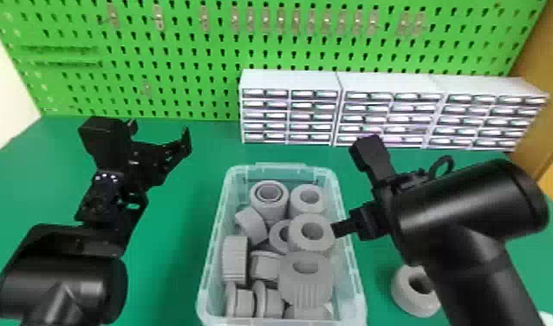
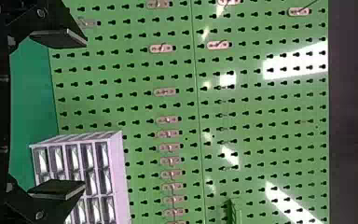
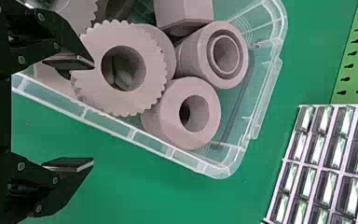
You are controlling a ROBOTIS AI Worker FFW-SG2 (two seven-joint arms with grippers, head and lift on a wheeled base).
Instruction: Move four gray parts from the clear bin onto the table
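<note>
R gripper (image 1: 369,223): fingers wide apart, nothing btwn them. One finger is inside the bin's R edge, right by the toothed gear (image 3: 121,103); can't tell if it touches. Other finger is outside the bin, over the table, per R wrist view. Gear lies w/ its hole facing up, on top of other gray parts.

Clear bin (image 1: 280,166) sits on the green table (image 1: 176,260), btwn the two arms, w/ a pile of gray parts. Toward the far end: double-walled ring (image 1: 259,213) on L, plain ring (image 1: 297,210) on R, both holes up. Near side of the toothed gear: big ribbed gear (image 1: 306,291). More rings & short cylinders along the L side & near end, some tipped on their sides.

One gray ring (image 1: 402,291) is out on the table, R of the bin, partly behind the R forearm.

L gripper (image 1: 162,132): up L of the bin, clear of it, fingers apart, empty.

Back of table: white drawer units (image 1: 288,78) in a row, center to R. Behind them, green pegboard (image 1: 202,56) w/ small metal clips (image 1: 204,19) up top. Brown panel (image 1: 540,52) at far R.
</note>
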